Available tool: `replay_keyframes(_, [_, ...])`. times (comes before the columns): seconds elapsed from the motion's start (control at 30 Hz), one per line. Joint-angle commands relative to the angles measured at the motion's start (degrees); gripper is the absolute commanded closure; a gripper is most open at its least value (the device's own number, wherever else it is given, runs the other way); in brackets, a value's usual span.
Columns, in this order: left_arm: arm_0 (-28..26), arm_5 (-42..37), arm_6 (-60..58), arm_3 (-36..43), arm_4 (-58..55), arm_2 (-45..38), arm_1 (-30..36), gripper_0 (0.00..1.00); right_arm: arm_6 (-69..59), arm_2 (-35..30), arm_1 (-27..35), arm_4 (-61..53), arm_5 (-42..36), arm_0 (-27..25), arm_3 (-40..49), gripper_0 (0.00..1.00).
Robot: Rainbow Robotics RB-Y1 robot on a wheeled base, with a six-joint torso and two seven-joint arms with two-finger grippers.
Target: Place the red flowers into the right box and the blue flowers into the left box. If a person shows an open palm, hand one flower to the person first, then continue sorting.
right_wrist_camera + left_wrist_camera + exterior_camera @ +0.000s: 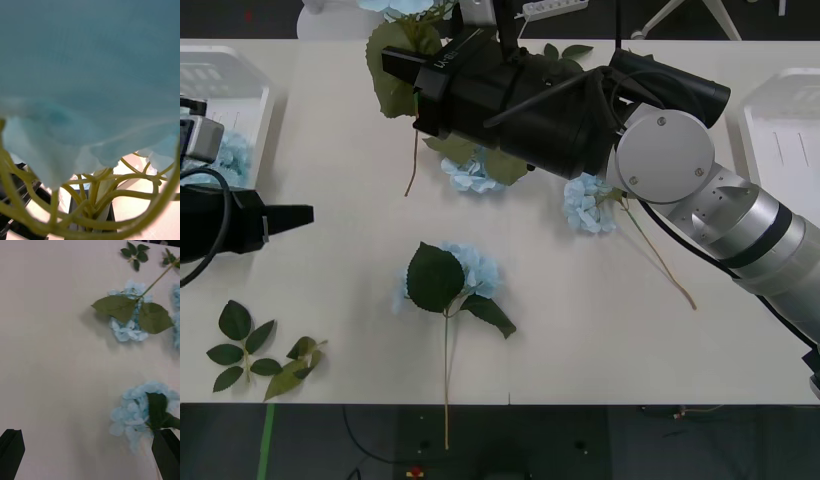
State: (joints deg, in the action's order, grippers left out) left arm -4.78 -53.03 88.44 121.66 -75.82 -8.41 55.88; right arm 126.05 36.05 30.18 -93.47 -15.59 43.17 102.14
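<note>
R arm is stretched diagonally across the table (pixel 330 200), w/ the right gripper (pixel 405 60) clenched on a blue flower (pixel 402 45) near the far edge. Left gripper (pixel 305 214) is moving well above the table at the L side, fingers (pixel 11 448) spread wide. Three blue flowers (pixel 470 270) are left lying mid-table; left box (pixel 230 85) is seen far L.

A pale blue artificial flower with dark green leaves and a long thin stalk (pixel 448 282) is seen lying mid-desk (pixel 340 200). Two further blue flowers (pixel 590 205) lie beside the black right arm, whose tool (pixel 395 62) is held at the far edge beside a large leaf. The left tool (pixel 295 215) moves near the shallow white plastic left box (pixel 225 85). A matching white right box (pixel 780 130) sits opposite. A flowerless green leaf sprig (pixel 255 355) lies at the near left.
</note>
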Motion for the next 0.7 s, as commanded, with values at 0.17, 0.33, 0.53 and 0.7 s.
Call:
replay_keyframes(0.17, [-2.9,3.9,1.7,10.4,-6.8,0.9,-6.0,0.0,1.1,0.2,-1.2,0.3,0.5,2.5,0.7,1.0])
replay_keyframes(0.33, [1.4,9.3,1.6,8.9,-0.5,8.0,-9.9,0.0,1.0,0.2,-1.0,0.3,0.5,2.5,0.7,1.0])
replay_keyframes(0.53, [7.4,16.3,1.8,3.2,8.7,17.2,-16.2,0.0,0.8,0.2,-0.8,0.3,0.5,2.5,0.7,1.0])
replay_keyframes(0.7, [11.9,19.0,1.8,-1.1,13.5,21.6,-20.5,0.0,0.6,0.2,-0.6,0.4,0.5,2.5,0.7,1.0])
